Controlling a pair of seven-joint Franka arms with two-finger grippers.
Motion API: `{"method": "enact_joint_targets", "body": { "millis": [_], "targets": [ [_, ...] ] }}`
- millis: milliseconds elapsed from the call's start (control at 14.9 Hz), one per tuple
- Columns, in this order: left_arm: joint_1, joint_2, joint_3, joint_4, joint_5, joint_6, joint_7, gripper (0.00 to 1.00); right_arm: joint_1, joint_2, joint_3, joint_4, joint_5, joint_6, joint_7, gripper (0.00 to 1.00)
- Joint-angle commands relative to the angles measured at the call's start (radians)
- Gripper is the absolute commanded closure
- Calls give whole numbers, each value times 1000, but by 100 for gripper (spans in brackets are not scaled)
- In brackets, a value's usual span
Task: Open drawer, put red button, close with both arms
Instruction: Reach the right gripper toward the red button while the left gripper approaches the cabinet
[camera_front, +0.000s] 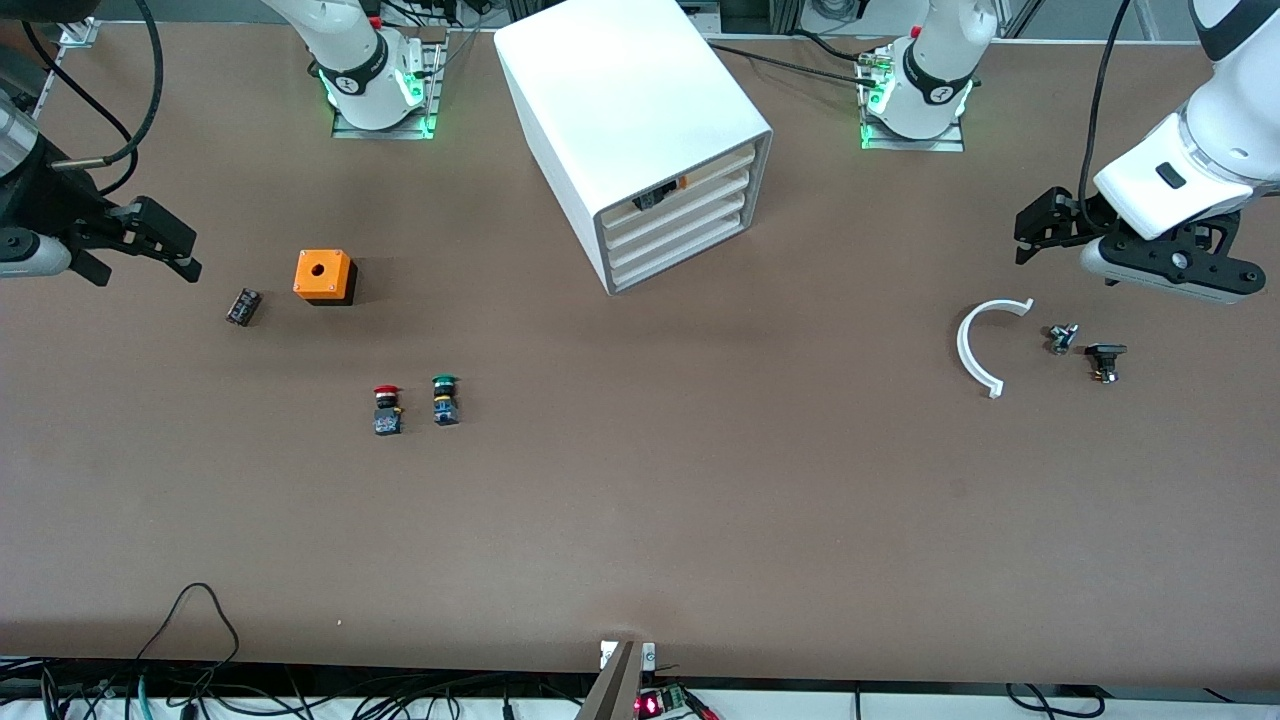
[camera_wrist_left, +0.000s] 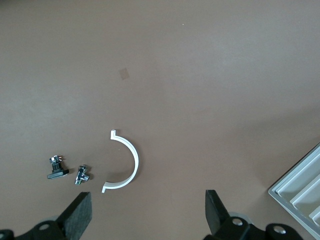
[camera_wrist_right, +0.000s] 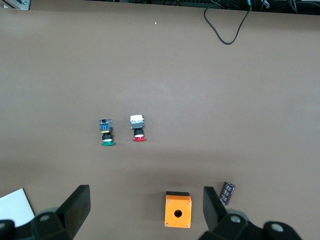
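Observation:
The white four-drawer cabinet (camera_front: 640, 110) stands at the middle of the table near the arm bases. Its second drawer from the top (camera_front: 685, 208) is shut. The red button (camera_front: 386, 410) stands on the table nearer the front camera, toward the right arm's end, beside a green-capped one (camera_front: 445, 400). In the right wrist view the red button (camera_wrist_right: 137, 127) lies apart from the gripper. My right gripper (camera_front: 185, 255) (camera_wrist_right: 145, 205) is open and empty above the table by the orange box. My left gripper (camera_front: 1030, 235) (camera_wrist_left: 148, 210) is open and empty above the white arc.
An orange box with a hole (camera_front: 323, 276) (camera_wrist_right: 178, 211) and a small dark cylinder (camera_front: 243, 306) (camera_wrist_right: 227, 193) lie under the right gripper. A white arc (camera_front: 985, 345) (camera_wrist_left: 125, 160) and two small metal parts (camera_front: 1062, 338) (camera_front: 1104, 360) lie at the left arm's end.

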Motion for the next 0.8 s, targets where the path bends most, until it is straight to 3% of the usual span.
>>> {"method": "enact_joint_targets", "body": {
  "millis": [0,335,737],
  "targets": [
    [-3,-5,2,16,-15,-19,14,0,-3,8,3,15,-8,-19,-5,0],
    [-3,-5,2,16,-15,-24,14,0,-10,8,1,34,1,-31,-19,0],
    [-1,-4,4,16,-24,-30,17,0,1,95,6,26,5,-57,-34,0]
  ]
}}
